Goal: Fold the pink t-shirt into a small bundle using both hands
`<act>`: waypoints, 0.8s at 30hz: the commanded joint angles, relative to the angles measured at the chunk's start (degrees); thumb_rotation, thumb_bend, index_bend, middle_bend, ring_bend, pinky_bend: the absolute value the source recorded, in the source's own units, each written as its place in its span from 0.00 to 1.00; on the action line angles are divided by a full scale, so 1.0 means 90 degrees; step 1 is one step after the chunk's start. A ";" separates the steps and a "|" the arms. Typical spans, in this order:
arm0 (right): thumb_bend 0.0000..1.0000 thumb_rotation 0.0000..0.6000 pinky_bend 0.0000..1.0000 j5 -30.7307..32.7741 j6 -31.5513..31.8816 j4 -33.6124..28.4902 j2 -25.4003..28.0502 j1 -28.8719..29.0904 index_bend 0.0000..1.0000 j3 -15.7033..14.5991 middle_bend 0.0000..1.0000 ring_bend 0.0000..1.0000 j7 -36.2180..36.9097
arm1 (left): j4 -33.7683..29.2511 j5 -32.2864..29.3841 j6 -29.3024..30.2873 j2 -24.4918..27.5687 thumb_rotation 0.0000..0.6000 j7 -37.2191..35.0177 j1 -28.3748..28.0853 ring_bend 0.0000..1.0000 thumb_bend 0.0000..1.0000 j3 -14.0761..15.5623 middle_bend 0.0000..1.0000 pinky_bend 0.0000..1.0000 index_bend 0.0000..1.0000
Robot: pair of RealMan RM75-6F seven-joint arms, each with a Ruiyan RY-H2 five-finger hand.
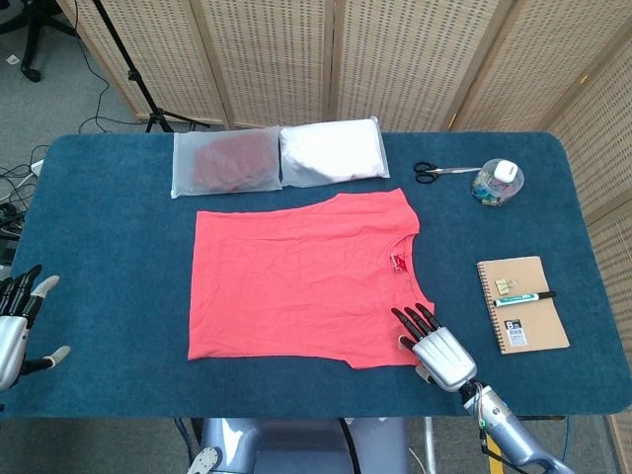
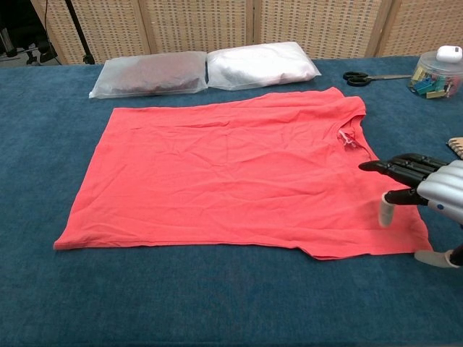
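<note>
- Pink t-shirt lies spread flat and unfolded on the blue table, roughly in the middle, with its neckline toward the right side and its hem toward the left.
- A small label shows at the collar, and light creases run across the fabric in the chest view.
- Right hand sits at the shirt's near right corner, its dark fingers stretched out and apart over the edge of the cloth.
- In the chest view the right hand has its fingers extended just above the fabric with a light-tipped index finger pointing down beside them; it grips nothing, and whether the tips touch the cloth I cannot tell.
- Left hand hangs at the table's near left edge, well apart from the shirt, fingers spread and holding nothing.
- Two clear bags lie side by side just beyond the shirt's far edge: one with dark red contents, one with white contents.
- Scissors rest near the far right, beside a clear tub of clips with a white lid.
- A brown spiral notebook lies to the right of the shirt with a marker pen across it.
</note>
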 commanded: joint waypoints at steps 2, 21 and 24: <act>0.26 1.00 0.00 0.0017 -0.0026 0.0118 -0.0074 0.0019 0.41 -0.0033 0.00 0.00 -0.0121 | 0.0007 -0.0003 0.0008 0.0003 1.00 -0.0014 0.0002 0.00 0.00 -0.0004 0.00 0.00 0.00; 0.49 1.00 0.00 0.0098 0.0057 0.0587 -0.0328 0.0079 0.48 -0.0110 0.00 0.00 -0.0248 | 0.0024 -0.0010 -0.0015 -0.0003 1.00 -0.0021 -0.0009 0.00 0.00 0.0006 0.00 0.00 0.00; 0.50 1.00 0.00 0.0071 0.0124 0.0683 -0.0379 0.0091 0.50 -0.0125 0.00 0.00 -0.0156 | 0.0025 -0.0003 -0.0009 -0.0007 1.00 -0.0020 -0.0007 0.00 0.00 0.0009 0.00 0.00 0.00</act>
